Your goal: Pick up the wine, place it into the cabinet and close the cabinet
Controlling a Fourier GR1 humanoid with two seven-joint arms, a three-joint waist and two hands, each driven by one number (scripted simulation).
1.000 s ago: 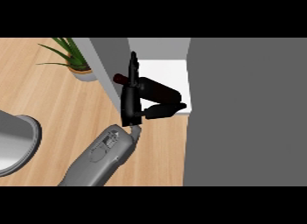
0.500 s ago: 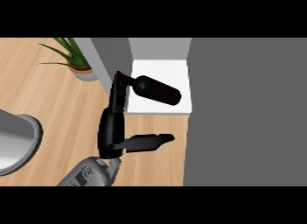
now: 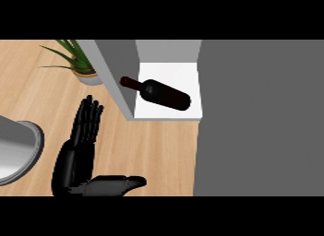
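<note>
Now the wine bottle lies on its side inside the cabinet, free of the one robot hand in view, which is open with straight fingers over the surface, so closing the cabinet door comes next.

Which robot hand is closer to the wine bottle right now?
Only one robot hand shows, so sides can't be compared. It is open on the counter, below and left of the wine bottle, which lies inside the cabinet, not touching.
</note>
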